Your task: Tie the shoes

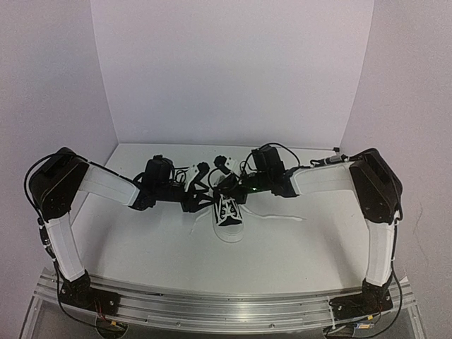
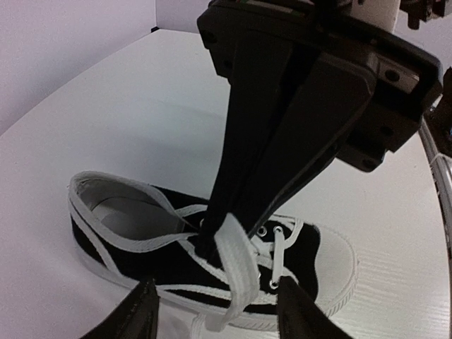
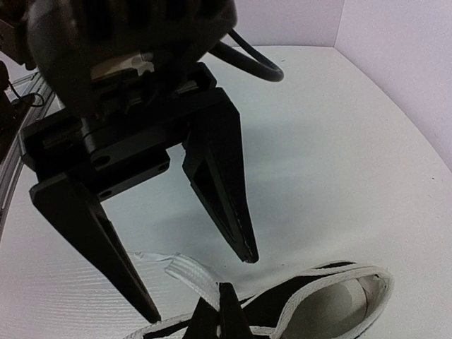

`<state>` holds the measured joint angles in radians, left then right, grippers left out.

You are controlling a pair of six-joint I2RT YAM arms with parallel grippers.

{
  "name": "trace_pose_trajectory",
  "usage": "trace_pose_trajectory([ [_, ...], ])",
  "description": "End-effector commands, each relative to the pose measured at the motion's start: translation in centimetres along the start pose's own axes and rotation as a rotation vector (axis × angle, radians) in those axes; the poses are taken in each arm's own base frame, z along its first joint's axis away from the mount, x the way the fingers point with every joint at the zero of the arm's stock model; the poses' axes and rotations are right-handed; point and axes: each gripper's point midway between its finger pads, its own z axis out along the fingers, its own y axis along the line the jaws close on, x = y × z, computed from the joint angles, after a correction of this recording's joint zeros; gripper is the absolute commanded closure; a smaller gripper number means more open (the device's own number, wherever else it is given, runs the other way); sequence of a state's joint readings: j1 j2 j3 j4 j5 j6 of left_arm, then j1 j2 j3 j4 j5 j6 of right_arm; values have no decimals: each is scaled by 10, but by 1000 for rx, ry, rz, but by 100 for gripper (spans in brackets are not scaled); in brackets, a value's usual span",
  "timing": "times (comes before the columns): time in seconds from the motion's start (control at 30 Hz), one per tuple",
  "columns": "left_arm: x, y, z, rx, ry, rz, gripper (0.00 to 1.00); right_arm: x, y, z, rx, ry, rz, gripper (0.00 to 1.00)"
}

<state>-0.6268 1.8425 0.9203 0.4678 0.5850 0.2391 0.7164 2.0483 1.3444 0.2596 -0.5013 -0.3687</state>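
The black sneaker [image 1: 229, 212] with white toe cap lies mid-table, toe towards the arms; it also shows in the left wrist view [image 2: 134, 247] and the right wrist view [image 3: 282, 304]. My right gripper [image 1: 227, 188] is shut on a white lace [image 3: 185, 271] just above the eyelets, its closed fingers [image 2: 244, 169] reaching down onto the shoe. The lace [image 2: 240, 272] hangs from them over the shoe's side. My left gripper [image 1: 202, 186] is open, its fingertips [image 2: 286, 289] either side of that hanging lace without touching it. The other lace [image 1: 281, 215] trails on the table to the right.
White walls enclose the table at the back and both sides. The two arms meet over the shoe, wrists close together. Cables [image 1: 247, 168] hang near both wrists. An aluminium rail [image 1: 226, 307] runs along the near edge.
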Motion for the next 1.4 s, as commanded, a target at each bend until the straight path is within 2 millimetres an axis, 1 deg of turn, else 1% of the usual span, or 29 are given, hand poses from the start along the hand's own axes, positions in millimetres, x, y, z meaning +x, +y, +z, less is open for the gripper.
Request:
trace_pose_trajectory([
  [0.0, -34, 0, 8, 9, -129, 42, 56, -32, 2, -16, 5, -86, -59, 100],
  [0.13, -27, -4, 8, 25, -116, 53, 93, -34, 3, -17, 1, -92, -56, 100],
  [0.17, -26, -4, 9, 25, -115, 53, 98, -34, 3, -17, 1, -92, -55, 100],
  [0.2, -25, -4, 9, 24, -115, 53, 100, -33, 2, -17, 2, -92, -53, 100],
  [0.3, -22, -4, 11, 28, -110, 36, 100, -33, 2, -17, 0, -96, -43, 100],
  [0.4, -16, -2, 19, 22, -89, 2, 100, -38, 1, -17, -4, -106, -11, 99],
  [0.5, -12, -2, 25, 7, -83, 5, 100, -41, 1, -19, -1, -109, 37, 85],
  [0.57, -12, -1, 29, -3, -82, 17, 100, -37, 3, -20, -4, -102, 68, 77],
  [0.7, -13, 5, 34, -26, -91, 37, 100, -33, 6, -24, 1, -93, 109, 70],
  [0.9, -10, 4, 38, -29, -86, 40, 100, -37, 13, -37, -3, -87, 175, 53],
  [0.97, -10, 2, 40, -26, -85, 46, 100, -39, 8, -42, 39, -86, 227, 47],
  [1.03, -6, 2, 41, -26, -78, 49, 100, -45, -4, -48, 115, -97, 313, 43],
  [1.13, -6, 2, 42, -30, -80, 51, 100, -48, -28, -56, 254, -114, 530, 37],
  [1.2, -9, 2, 43, -32, -89, 55, 100, -43, -35, -56, 329, -91, 644, 35],
  [1.23, -10, 2, 43, -31, -92, 57, 100, -41, -35, -54, 356, -79, 676, 35],
  [1.37, -12, 0, 43, -30, -97, 61, 100, -23, -29, -46, 413, -20, 796, 33],
])
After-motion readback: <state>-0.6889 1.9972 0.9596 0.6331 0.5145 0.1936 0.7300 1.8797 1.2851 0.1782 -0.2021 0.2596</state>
